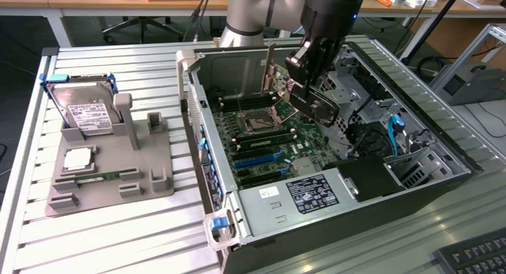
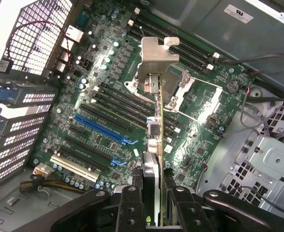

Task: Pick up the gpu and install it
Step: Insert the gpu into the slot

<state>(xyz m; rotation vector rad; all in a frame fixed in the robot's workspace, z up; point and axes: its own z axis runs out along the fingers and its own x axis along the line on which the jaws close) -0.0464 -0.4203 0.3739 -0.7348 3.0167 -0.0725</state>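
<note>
The gpu [image 1: 278, 84] is held by the gripper [image 1: 303, 78] inside the open case [image 1: 229, 63], raised above the motherboard [image 1: 261, 137] and not yet seated in a slot. In the exterior view the card is seen tilted, with its silver bracket [image 1: 269, 57] uppermost, on the side toward the exterior view's left.

In the wrist view the gpu [image 2: 155, 130] is seen edge-on, reaching away from the gripper [image 2: 154, 198] to the bracket [image 2: 154, 60] at its far end. The black fingers [image 2: 131, 203] are closed partway, one on each face of the card, and the card is clamped between them. Beneath the card the motherboard [image 2: 108, 111] is spread out, with the blue slots [image 2: 100, 128] lying beside the line of the card and the CPU socket [image 2: 180, 89] under its far half.

Outside the case, toward the exterior view's left, a grey tray [image 1: 103, 194] is set on the slatted table [image 1: 118, 238]. A hard drive [image 1: 87, 114] is stood upright in the tray, and a RAM stick [image 1: 99, 177] is stood on its long edge in it
</note>
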